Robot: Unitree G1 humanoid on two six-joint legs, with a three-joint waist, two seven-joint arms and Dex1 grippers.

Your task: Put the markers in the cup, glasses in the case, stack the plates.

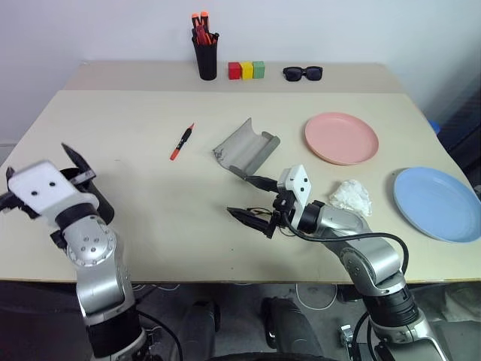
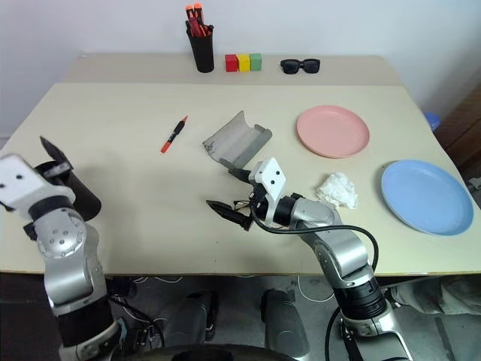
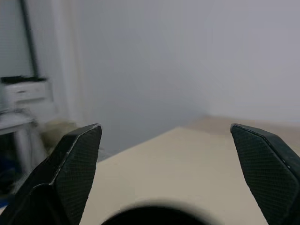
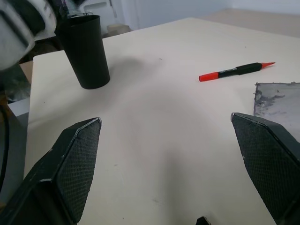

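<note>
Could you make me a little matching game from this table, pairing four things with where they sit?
Things:
1. red marker with black cap
2. chunky black sunglasses
3. light blue round plate
4. crumpled white tissue

Places:
A. in front of the pink plate
B. at the table's right edge
C. left of the open grey glasses case
D. at the back, beside the coloured blocks

Pairs: 1-C, 2-D, 3-B, 4-A
</note>
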